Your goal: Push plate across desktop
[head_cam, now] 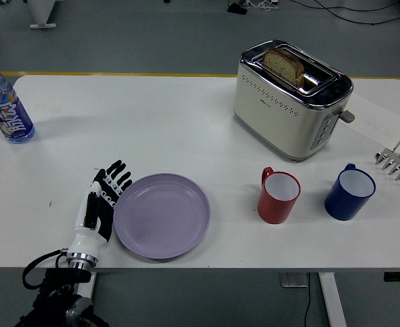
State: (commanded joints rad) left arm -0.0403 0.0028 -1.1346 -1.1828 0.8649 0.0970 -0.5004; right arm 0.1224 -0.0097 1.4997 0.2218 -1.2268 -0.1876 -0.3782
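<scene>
A lilac plate (pixel 161 215) lies flat on the white table (pixel 152 122), near its front edge and left of centre. My left hand (pixel 105 199) rests upright on the table against the plate's left rim, its black fingers (pixel 118 176) straight and spread, holding nothing. The white wrist and black cable run down off the table's front edge. My right hand is out of the picture.
A red mug (pixel 279 195) stands right of the plate, a blue mug (pixel 349 193) beyond it. A cream toaster (pixel 290 97) with a bread slice sits at the back right, a metal rack (pixel 398 161) at the right edge, a water bottle (pixel 5 105) at the far left.
</scene>
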